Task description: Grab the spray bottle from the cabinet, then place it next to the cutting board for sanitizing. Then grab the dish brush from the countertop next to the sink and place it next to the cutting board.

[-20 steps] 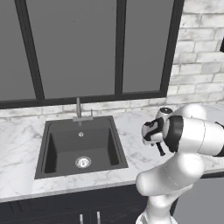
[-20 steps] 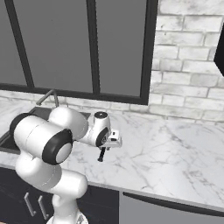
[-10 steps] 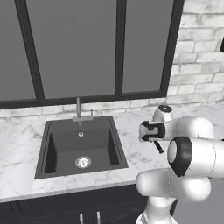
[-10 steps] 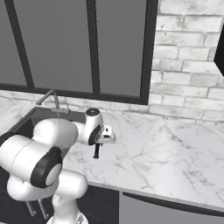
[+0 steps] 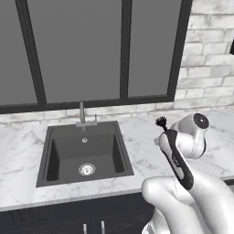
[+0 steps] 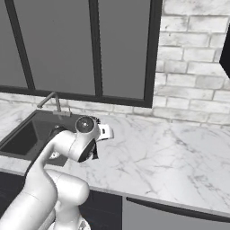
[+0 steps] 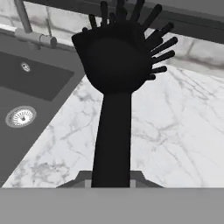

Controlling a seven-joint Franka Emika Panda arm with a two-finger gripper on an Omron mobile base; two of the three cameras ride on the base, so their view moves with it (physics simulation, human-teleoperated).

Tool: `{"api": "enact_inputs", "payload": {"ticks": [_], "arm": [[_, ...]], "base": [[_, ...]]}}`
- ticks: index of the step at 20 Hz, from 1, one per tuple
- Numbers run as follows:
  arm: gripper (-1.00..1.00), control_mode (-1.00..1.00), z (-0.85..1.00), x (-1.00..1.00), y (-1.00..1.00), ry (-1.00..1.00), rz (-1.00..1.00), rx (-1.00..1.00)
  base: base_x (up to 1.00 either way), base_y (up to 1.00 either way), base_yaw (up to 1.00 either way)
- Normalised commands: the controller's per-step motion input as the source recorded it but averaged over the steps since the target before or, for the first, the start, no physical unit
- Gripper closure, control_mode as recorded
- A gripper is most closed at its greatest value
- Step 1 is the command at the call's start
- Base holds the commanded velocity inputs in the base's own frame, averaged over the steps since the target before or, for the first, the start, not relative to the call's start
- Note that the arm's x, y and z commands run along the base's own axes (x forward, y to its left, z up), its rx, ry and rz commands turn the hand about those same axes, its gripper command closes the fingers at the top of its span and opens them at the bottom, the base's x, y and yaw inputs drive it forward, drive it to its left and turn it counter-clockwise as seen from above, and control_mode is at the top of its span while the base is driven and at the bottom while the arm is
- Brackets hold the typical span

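My gripper (image 7: 111, 178) is shut on the handle of the dish brush (image 7: 114, 65), a slim all-black brush. Its handle runs straight up the hand view to a round head with splayed bristles. The brush hangs above the white marble countertop (image 7: 175, 131), just right of the sink (image 7: 30, 78). In the left base view the brush's tuft (image 5: 161, 121) pokes up over my arm. In the right base view the bristles (image 6: 94, 119) show beside the wrist. The spray bottle and the cutting board are out of view.
The dark square sink (image 5: 82, 151) with a round drain (image 5: 86, 169) and a slim faucet (image 5: 82, 112) lies left of the arm. Dark window panes and a white brick wall (image 6: 193, 72) back the countertop (image 6: 179, 152). A black corner (image 6: 226, 54) juts in at the right edge.
The gripper has shut on the brush. The arm has swung and risen, lifting the brush off the counter and turning its bristles upward.
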Motion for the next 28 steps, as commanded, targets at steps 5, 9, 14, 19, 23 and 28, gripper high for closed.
{"api": "enact_inputs", "payload": {"ticks": [5,9,14,19,23,28], "arm": [[1.00,-1.00,1.00,-0.37,0.04,-0.29,0.17,0.11],[1.00,-1.00,1.00,-0.50,0.01,-0.27,0.13,0.11],[1.00,-1.00,1.00,-0.69,0.00,-0.03,0.02,0.09],[1.00,-1.00,0.70,-0.87,0.07,-0.03,0.00,0.01],[1.00,-1.00,0.41,-0.71,0.21,-0.10,0.00,0.07],[1.00,1.00,0.19,-0.25,0.11,-0.03,0.00,0.05]], "base": [[0.00,0.00,0.00],[0.00,0.00,0.00],[0.00,0.00,0.00],[0.00,0.00,0.00],[0.00,0.00,0.00],[-0.55,0.19,0.00]]}}
